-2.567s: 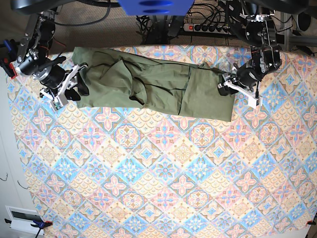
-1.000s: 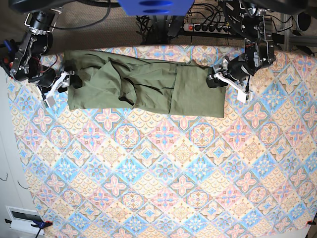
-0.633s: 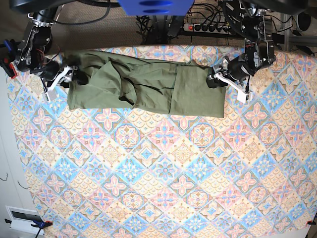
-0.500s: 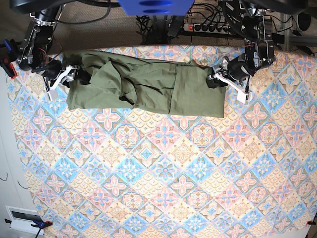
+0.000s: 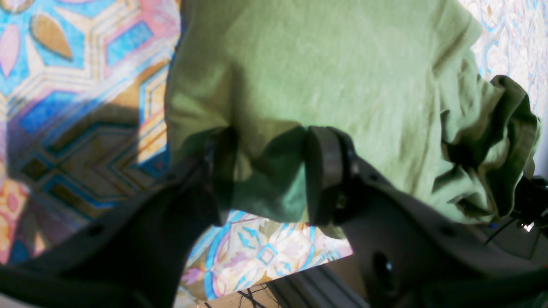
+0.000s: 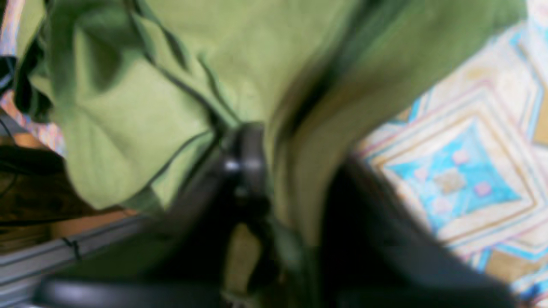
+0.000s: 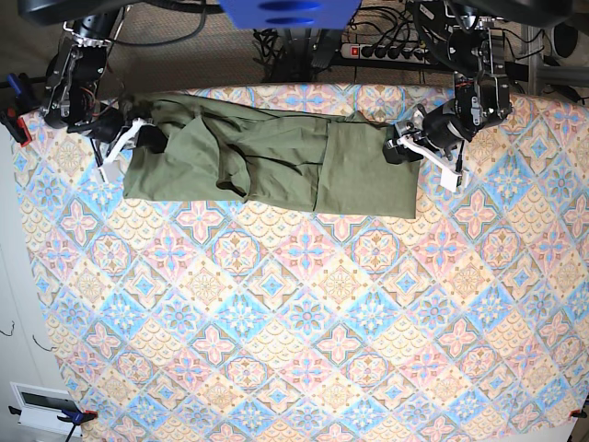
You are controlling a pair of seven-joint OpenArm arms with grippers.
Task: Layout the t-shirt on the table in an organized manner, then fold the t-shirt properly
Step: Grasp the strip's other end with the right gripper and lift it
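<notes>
On the table [image 7: 276, 304], t-shirt [image 7: 276, 157] ends pinched — right gripper [image 6: 295, 171] blurred, fingertips hidden.

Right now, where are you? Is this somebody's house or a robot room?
Probably a robot workroom, not a home. Two robot arms work at a patterned table holding only a green t-shirt, and behind it a power strip and tangled cables lie on the floor.
</notes>
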